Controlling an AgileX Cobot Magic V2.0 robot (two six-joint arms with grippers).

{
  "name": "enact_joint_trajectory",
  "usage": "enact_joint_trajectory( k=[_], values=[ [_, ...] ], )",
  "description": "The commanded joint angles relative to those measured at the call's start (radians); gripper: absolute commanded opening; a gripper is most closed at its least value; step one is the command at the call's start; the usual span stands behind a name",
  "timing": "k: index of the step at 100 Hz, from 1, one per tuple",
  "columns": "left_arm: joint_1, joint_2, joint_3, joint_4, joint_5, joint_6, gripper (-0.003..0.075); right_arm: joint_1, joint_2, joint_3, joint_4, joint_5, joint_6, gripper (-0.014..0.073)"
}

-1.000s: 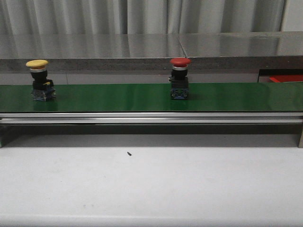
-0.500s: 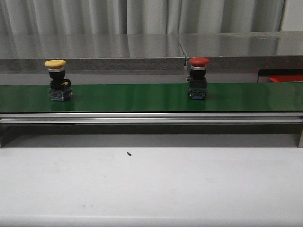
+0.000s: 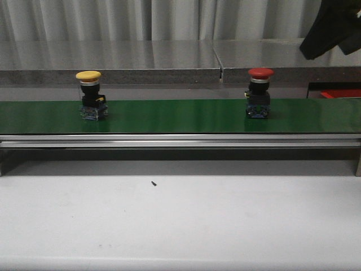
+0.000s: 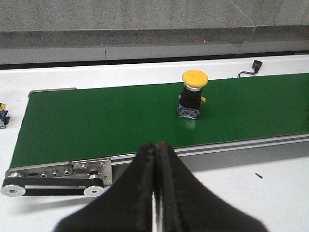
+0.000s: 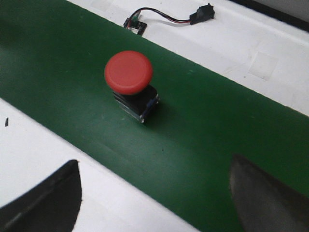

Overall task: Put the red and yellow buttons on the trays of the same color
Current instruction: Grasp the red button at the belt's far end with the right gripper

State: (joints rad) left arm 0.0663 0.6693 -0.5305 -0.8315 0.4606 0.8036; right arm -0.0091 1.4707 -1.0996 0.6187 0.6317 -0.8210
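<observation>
The yellow button (image 3: pixel 90 95) stands upright on the green belt (image 3: pixel 169 116) at the left. The red button (image 3: pixel 259 93) stands upright on it at the right. My left gripper (image 4: pixel 157 146) is shut and empty, on the near side of the belt, with the yellow button (image 4: pixel 193 94) ahead of it and to one side. My right gripper (image 5: pixel 154 181) is open above the belt's near edge, and the red button (image 5: pixel 130 79) lies beyond its fingers, apart from them. A red strip (image 3: pixel 341 93) at the far right may be the red tray. The yellow tray is out of view.
The right arm (image 3: pixel 333 25) hangs dark at the top right of the front view. A metal rail (image 3: pixel 180 140) runs along the belt's near side. A wired connector (image 5: pixel 169 17) lies on the white table beyond the belt. A belt pulley (image 4: pixel 53 178) sits at the belt's end.
Both buttons have travelled to the right along the belt. The right arm has come into the front view at the top right.
</observation>
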Motion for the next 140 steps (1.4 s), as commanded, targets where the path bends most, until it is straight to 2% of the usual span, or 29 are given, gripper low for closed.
enact_joint_trajectory(
  k=[1,23,46,55,70,75,85,99,111,132,133,140],
  values=[
    [-0.010,-0.003,-0.027,-0.035,-0.050,0.001,-0.0019,0.019,0.010,-0.055,0.004,-0.054,-0.003,0.0613],
    [-0.010,-0.003,-0.027,-0.035,-0.050,0.001,-0.0019,0.064,0.106,-0.101,-0.004,-0.119,-0.015,0.0613],
    [-0.010,-0.003,-0.027,-0.035,-0.050,0.001,-0.0019,0.065,0.201,-0.150,-0.003,-0.174,-0.019,0.0608],
    [-0.010,-0.003,-0.027,-0.035,-0.050,0.001,-0.0019,0.065,0.213,-0.151,-0.003,-0.198,-0.019,0.0521],
    [-0.010,-0.003,-0.027,-0.035,-0.050,0.001,-0.0019,0.060,0.218,-0.151,-0.003,-0.187,-0.019,0.0228],
    [-0.010,-0.003,-0.027,-0.035,-0.050,0.001,-0.0019,0.060,0.216,-0.151,-0.003,-0.177,-0.017,0.0181],
    [-0.010,-0.003,-0.027,-0.035,-0.050,0.001,-0.0019,0.049,0.202,-0.153,-0.003,-0.169,0.000,0.0174],
    [-0.010,-0.003,-0.027,-0.035,-0.050,0.001,-0.0019,-0.016,0.183,-0.204,-0.003,-0.143,0.052,0.0174],
    [-0.010,-0.003,-0.027,-0.035,-0.050,0.001,-0.0019,-0.124,0.183,-0.290,-0.003,-0.099,0.073,0.0174],
    [-0.010,-0.003,-0.027,-0.035,-0.050,0.001,-0.0019,-0.307,0.219,-0.435,-0.003,-0.102,0.073,0.0174],
    [-0.010,-0.003,-0.027,-0.035,-0.050,0.001,-0.0019,-0.312,0.223,-0.440,-0.003,-0.101,0.073,0.0143],
    [-0.010,-0.003,-0.027,-0.035,-0.050,0.001,-0.0019,-0.354,0.272,-0.498,-0.002,-0.088,0.073,0.0143]
  ],
)
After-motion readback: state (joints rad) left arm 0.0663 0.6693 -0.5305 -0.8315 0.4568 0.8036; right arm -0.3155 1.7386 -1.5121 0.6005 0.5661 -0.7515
